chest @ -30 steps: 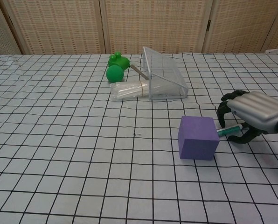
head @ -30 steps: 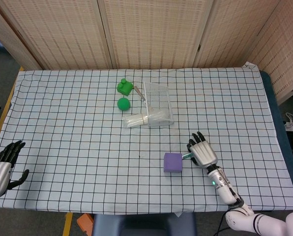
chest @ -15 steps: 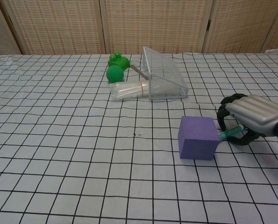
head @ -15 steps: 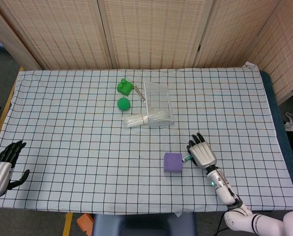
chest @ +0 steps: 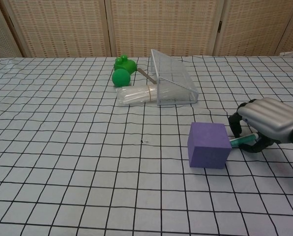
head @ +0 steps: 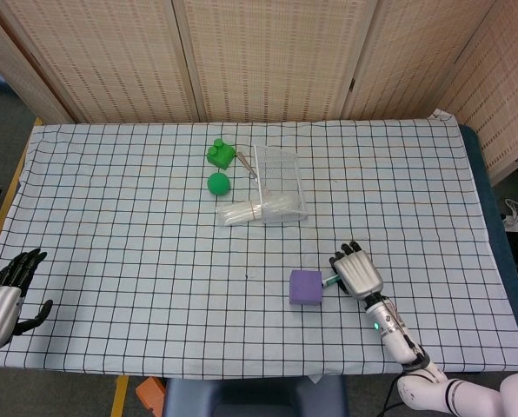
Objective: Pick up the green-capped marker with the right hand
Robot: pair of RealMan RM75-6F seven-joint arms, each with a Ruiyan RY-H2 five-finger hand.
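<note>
The green-capped marker [chest: 243,140] lies flat on the checked cloth at the table's near right, green end pointing at the purple cube [chest: 208,145] and just about touching its side. Much of the teal-green barrel shows; its white end lies at the curled fingers of the right hand [chest: 268,122]

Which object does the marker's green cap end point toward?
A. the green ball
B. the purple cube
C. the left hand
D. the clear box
B: the marker lies under the right hand with its green end right beside the purple cube.
</note>
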